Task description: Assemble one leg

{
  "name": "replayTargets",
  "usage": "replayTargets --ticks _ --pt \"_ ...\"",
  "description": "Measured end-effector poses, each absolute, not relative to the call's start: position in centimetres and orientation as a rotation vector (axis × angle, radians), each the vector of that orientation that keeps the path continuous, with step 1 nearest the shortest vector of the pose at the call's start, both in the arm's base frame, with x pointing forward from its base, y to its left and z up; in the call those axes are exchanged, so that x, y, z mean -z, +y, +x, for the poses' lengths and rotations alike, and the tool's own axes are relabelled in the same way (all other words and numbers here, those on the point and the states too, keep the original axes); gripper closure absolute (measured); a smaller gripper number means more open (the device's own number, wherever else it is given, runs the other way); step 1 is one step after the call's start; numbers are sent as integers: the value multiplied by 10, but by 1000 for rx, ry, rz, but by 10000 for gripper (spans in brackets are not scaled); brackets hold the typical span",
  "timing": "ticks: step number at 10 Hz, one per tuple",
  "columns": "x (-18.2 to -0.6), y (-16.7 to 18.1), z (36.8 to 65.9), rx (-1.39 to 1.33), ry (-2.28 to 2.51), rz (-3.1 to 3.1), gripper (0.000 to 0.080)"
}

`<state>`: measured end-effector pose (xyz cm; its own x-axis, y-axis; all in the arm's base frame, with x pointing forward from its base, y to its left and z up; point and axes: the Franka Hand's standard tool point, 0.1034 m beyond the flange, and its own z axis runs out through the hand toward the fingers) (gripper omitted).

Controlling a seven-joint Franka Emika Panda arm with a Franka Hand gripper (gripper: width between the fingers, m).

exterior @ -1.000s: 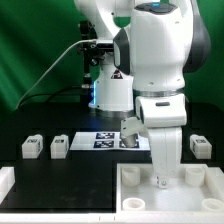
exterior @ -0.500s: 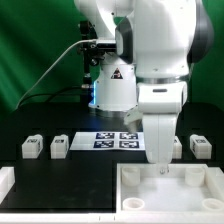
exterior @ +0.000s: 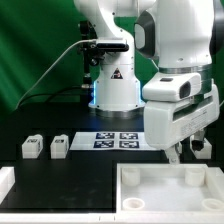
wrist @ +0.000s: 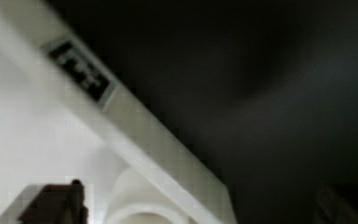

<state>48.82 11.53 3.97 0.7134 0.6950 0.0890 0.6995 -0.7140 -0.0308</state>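
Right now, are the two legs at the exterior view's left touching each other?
Apart. The exterior view shows a strip of dark table between the leftmost leg and the second leg.

A black table (exterior: 90, 178) fills the foreground, with a green curtain (exterior: 35, 50) hanging behind it and a black cable (exterior: 50, 69) sagging across the cloth. The marker board (exterior: 112, 139) lies flat mid-table (several tags show, one end hidden). A big white tray-like frame (exterior: 165, 195) sits nearest, toward the exterior view's right; another white corner (exterior: 5, 182) pokes in at the exterior view's left.
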Motion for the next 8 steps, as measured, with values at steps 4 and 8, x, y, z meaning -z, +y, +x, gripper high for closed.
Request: replayTargets --ticks 4,8 --pt "-46 157 461 56 -396 -3023 151" --pt "-43 168 455 12 -121 -3037 151"
